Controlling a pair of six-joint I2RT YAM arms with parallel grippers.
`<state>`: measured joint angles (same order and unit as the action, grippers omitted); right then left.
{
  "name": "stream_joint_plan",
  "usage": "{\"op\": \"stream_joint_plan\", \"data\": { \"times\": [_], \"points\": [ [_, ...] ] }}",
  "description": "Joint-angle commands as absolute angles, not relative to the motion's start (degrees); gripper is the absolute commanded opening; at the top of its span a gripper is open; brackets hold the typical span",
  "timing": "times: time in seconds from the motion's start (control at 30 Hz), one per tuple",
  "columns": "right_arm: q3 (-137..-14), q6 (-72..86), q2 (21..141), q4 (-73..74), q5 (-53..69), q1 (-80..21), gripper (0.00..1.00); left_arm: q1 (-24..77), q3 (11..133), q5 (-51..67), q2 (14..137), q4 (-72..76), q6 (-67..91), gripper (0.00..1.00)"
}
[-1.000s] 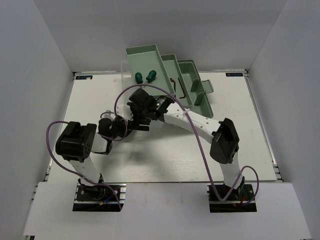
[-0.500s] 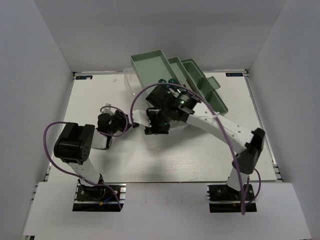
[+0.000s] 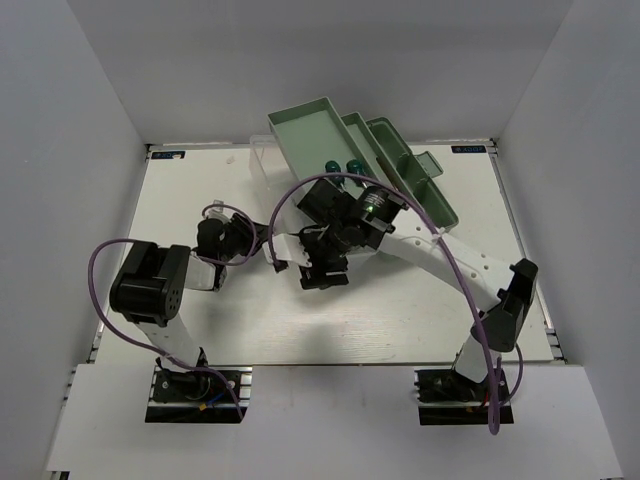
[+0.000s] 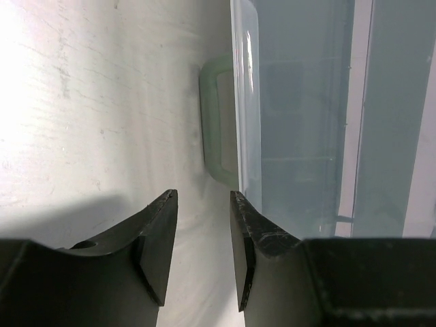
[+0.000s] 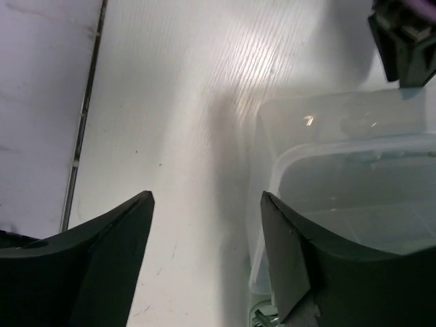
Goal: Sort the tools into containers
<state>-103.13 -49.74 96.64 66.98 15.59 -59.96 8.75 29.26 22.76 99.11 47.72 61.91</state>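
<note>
The mint-green toolbox trays [image 3: 300,135] stand fanned out at the back of the table. Two green-handled screwdrivers [image 3: 333,166] lie side by side in the near end of the biggest tray. The hex keys and wrenches are hidden behind my right arm. My left gripper [image 3: 262,242] is open by a narrow gap and empty [image 4: 202,204]. It sits low on the table beside the translucent lid [image 4: 300,122] and the mint handle [image 4: 212,122]. My right gripper [image 3: 315,270] is wide open and empty [image 5: 206,201], above the table beside the lid [image 5: 340,177].
White walls close in the table on three sides. The right arm arches over the front of the toolbox, with purple cables looping round both arms. Part of the left gripper [image 5: 402,41] shows at the top right of the right wrist view.
The toolbox has turned and slid to the right, and the screwdrivers have moved right with its tray. The right gripper came nearer and right, its elbow swinging right. The left gripper shifted slightly.
</note>
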Motion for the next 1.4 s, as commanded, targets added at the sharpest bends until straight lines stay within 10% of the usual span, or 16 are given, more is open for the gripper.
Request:
{"op": "stream_joint_plan", "data": {
  "times": [0.0,0.1,0.13,0.17,0.33,0.43,0.7,1.37],
  "points": [
    [-110.4,-49.8,95.2,67.2,21.0,-60.0,0.68,9.4,33.0,24.1,99.4,51.9,62.2,0.47],
    [-117.6,-44.7,95.9,58.1,9.9,-59.9,0.44,9.9,34.5,24.6,99.4,51.3,62.8,0.47],
    [-118.4,-43.5,95.9,55.7,2.2,-59.8,0.03,9.9,35.1,24.6,99.4,51.3,62.8,0.47],
    [-117.9,-41.2,95.7,47.3,-4.6,-59.8,0.00,9.9,35.7,24.6,99.4,51.3,63.4,0.47],
    [-113.9,-51.3,97.7,17.4,-35.2,-55.0,0.00,9.9,37.4,24.6,99.4,50.8,63.4,0.47],
    [-119.5,-45.4,103.5,28.6,-39.0,-44.4,0.00,9.9,38.6,25.2,99.9,50.8,64.0,0.47],
    [-114.8,-24.2,107.7,45.5,-18.1,-7.3,0.00,9.9,40.4,26.3,98.8,50.3,65.0,0.47],
    [-109.3,-23.2,124.8,61.2,43.1,5.2,0.00,11.1,57.5,30.8,95.6,41.8,65.0,0.48]
  ]
}}
